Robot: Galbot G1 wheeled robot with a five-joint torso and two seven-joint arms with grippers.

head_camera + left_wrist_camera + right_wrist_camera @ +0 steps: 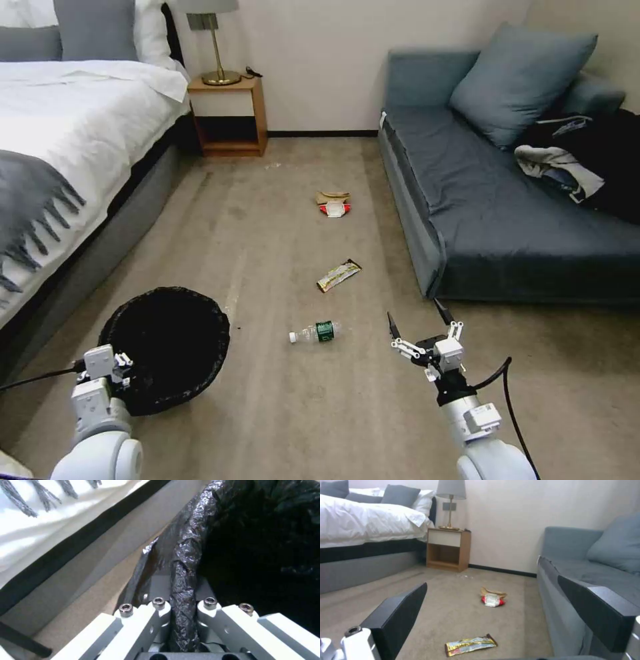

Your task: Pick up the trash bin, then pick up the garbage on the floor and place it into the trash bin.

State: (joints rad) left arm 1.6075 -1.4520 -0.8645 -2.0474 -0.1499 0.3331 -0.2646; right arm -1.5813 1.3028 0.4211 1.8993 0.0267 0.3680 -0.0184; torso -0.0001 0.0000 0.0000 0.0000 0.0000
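The trash bin (167, 347), lined with a crinkly black bag, is low at my left beside the bed. My left gripper (122, 371) is shut on its near rim; in the left wrist view the bagged rim (186, 555) runs between the fingers. The garbage lies on the carpet ahead. A clear bottle (317, 332) with a green label is nearest, then a gold-and-black wrapper (339, 275), a red-and-white packet (335, 211) and tan paper (333, 197). My right gripper (415, 313) hangs open to the right of the bottle, holding nothing. Its wrist view shows the wrapper (470, 645) and packet (493, 600).
A bed (73, 133) with white linen and a grey throw runs along the left. A dark blue sofa (520, 220) with clothes on it lines the right. A wooden nightstand (230, 117) with a lamp stands at the far wall. Carpet lies open between them.
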